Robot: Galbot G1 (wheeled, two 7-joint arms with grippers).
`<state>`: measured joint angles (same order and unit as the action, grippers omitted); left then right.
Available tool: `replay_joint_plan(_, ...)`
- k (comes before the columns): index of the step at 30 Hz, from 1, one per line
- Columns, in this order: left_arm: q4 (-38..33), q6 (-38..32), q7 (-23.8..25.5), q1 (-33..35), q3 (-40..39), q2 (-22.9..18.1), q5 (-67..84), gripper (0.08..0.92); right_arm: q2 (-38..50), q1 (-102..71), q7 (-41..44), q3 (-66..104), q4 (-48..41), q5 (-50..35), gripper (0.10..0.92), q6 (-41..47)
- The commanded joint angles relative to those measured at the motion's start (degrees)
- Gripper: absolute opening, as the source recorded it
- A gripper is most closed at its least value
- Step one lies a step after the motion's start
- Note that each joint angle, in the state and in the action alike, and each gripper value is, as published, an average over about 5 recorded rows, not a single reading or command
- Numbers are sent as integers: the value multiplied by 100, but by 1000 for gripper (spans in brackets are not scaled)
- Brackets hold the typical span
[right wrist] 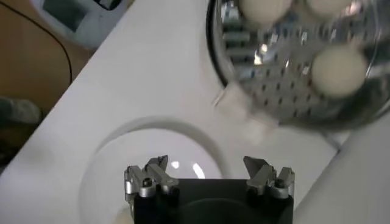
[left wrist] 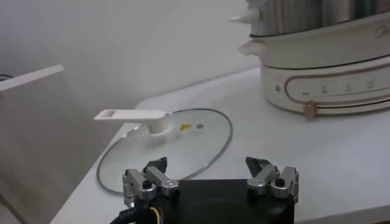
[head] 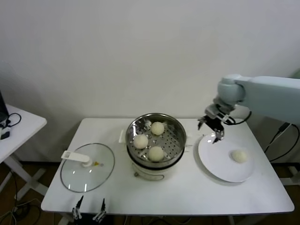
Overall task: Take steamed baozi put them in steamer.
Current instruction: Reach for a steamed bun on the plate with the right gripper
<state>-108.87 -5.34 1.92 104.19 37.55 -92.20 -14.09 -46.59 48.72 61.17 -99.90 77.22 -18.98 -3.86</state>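
Note:
Three cream-white baozi (head: pixel 156 153) lie in the shiny steel steamer (head: pixel 176 127) on its cream cooker base, mid-table. A fourth baozi (head: pixel 239 156) lies on the white plate (head: pixel 215 161) to the right. My right gripper (head: pixel 212 128) hovers open and empty over the plate's left rim, between steamer and plate. In the right wrist view its gripper (right wrist: pixel 207 168) is above the plate (right wrist: pixel 140 158), with the steamer (right wrist: pixel 286 79) and baozi (right wrist: pixel 339 70) beyond. My left gripper (head: pixel 89 209) is parked open at the table's front edge, also seen in the left wrist view (left wrist: pixel 210 170).
A glass lid (head: pixel 87 167) with a white handle lies on the table left of the steamer; it also shows in the left wrist view (left wrist: pixel 183 143). A small white side table (head: pixel 18 124) stands at far left. A white wall is behind.

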Motion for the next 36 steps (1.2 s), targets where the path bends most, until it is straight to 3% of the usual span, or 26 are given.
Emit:
replay_joint_plan(1, 32, -1, 1, 10, 22, -136, -13, 823, 1140, -1325, -52, 733, -1160, 574, 823, 537)
replay_joint_plan(17, 130, 20, -8, 60, 82, -261, -153, 823, 822, -3491, -80, 2745, -2805, 1830, 823, 52)
replay_joint_plan(36, 223, -28, -31, 74, 99, -244, -183, 823, 411, -4031, -258, 3532, -3362, 2146, 823, -73)
